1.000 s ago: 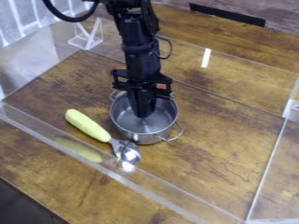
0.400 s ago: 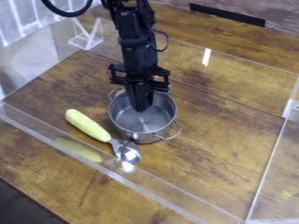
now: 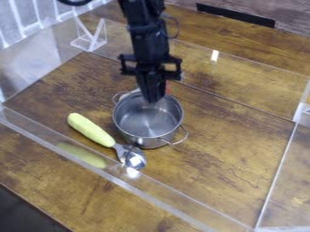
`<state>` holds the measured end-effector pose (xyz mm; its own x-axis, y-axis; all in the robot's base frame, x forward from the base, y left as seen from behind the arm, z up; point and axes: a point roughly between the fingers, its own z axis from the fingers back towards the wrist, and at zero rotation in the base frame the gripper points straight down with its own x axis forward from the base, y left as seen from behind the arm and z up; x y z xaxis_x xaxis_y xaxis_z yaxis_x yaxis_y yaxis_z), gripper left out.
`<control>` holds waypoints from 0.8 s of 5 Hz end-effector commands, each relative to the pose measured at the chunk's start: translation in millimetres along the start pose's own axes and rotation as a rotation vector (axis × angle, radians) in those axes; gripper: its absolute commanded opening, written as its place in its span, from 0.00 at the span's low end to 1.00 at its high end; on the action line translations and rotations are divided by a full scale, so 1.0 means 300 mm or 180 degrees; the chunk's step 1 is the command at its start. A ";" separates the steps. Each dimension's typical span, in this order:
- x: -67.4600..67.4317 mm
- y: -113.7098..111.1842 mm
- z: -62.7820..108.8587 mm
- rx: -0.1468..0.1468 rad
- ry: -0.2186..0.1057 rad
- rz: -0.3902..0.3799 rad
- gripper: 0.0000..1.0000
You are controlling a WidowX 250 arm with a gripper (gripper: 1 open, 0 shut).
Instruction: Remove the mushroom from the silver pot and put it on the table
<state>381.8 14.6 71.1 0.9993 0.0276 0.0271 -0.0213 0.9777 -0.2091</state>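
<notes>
The silver pot [image 3: 147, 138] stands in the middle of the table [image 3: 237, 136], a small loop handle showing at its front right. My gripper [image 3: 150, 96] hangs point-down over the pot's far rim. Its dark fingers are pressed together just above the opening. The pot's shiny inside shows only reflections. The mushroom is partly visible on the table behind the pot's far rim, and the dark fingers hide part of it.
A silver spoon with a thick yellow-green handle lies at the front left of the pot. Clear acrylic walls [image 3: 182, 204] ring the tabletop. A white stand [image 3: 87, 34] sits outside the back left wall.
The gripper has risen out of the pot, from deep inside it to just above the far rim. The pot and the spoon have stayed put.
</notes>
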 end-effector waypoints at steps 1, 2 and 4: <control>0.073 -0.051 0.183 0.0004 -0.0421 -0.0142 0.00; 0.115 -0.084 0.201 -0.0016 -0.0439 -0.0307 0.00; 0.137 -0.119 0.123 -0.0027 -0.0360 -0.0506 0.00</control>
<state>415.4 -4.5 91.5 0.9918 -0.0817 0.0984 0.1013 0.9712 -0.2155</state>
